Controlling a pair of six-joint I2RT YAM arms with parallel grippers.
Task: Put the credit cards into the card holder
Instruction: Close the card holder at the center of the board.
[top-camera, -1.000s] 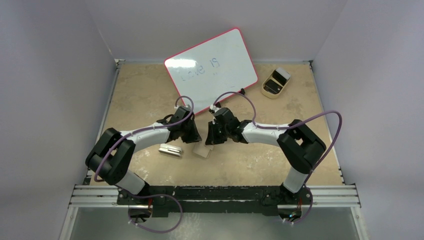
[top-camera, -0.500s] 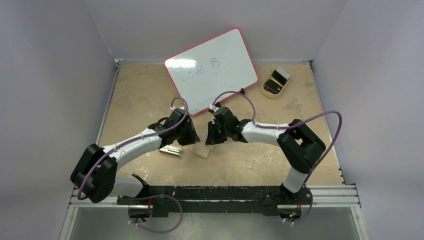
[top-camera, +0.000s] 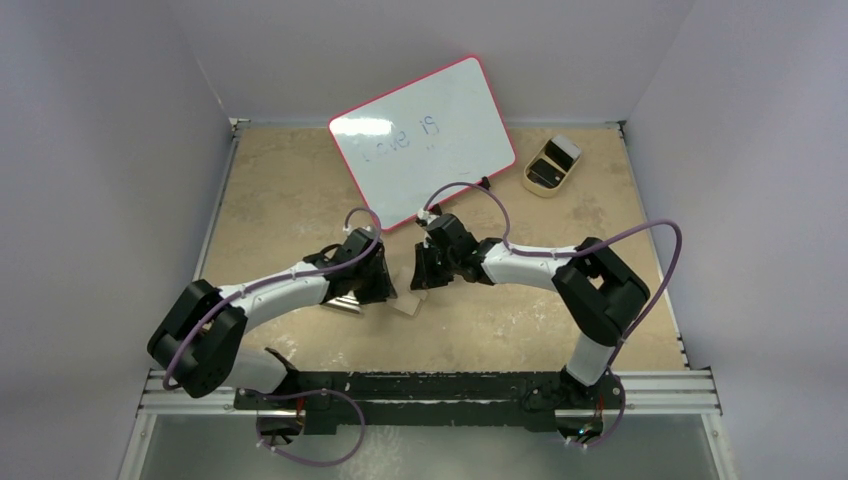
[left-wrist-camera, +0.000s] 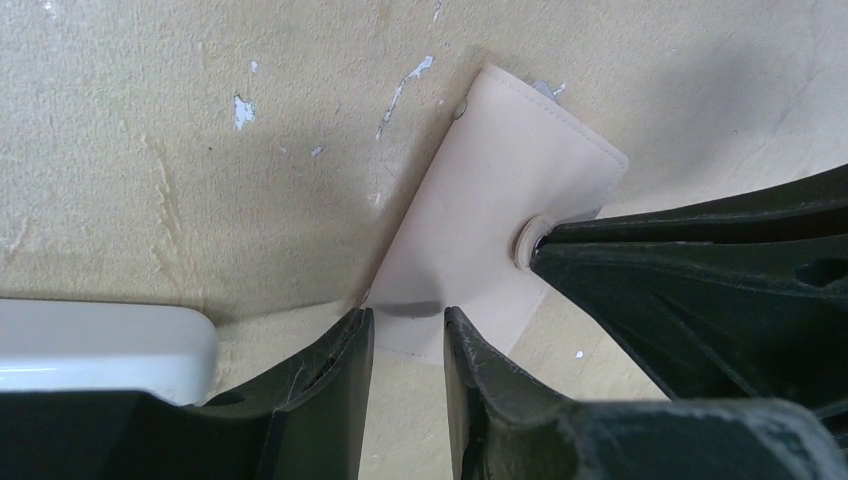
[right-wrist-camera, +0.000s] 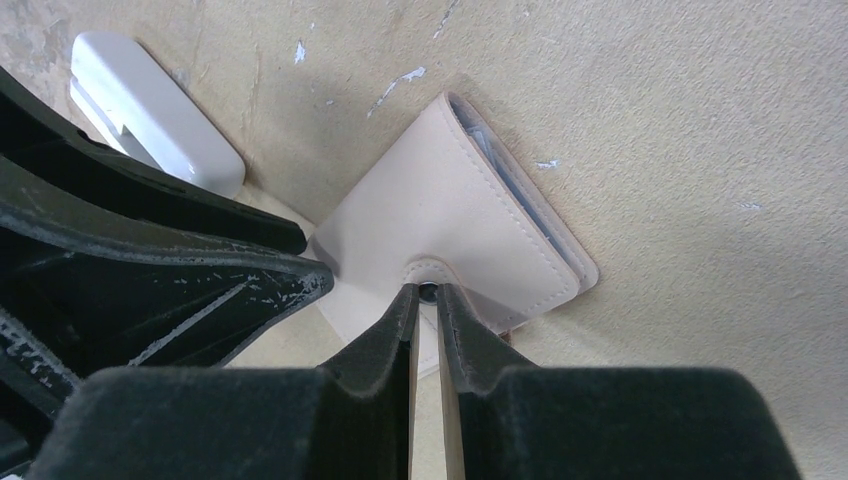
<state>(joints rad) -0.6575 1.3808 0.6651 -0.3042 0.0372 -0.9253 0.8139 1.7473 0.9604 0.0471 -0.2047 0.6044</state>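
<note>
Table (top-camera: 300, 180): tan, scuffed; card holder (right-wrist-camera: 440, 220) folded at mid-table.
Your right claw (right-wrist-camera: 427, 295): clamped on its snap tab (right-wrist-camera: 428, 272).
Your left claw (left-wrist-camera: 407, 318): jaws slightly apart at its left edge, gripping nothing.

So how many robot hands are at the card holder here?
2. The right hand pinches the snap tab of the card holder; the left hand is open at its edge, beside a white block.
</note>
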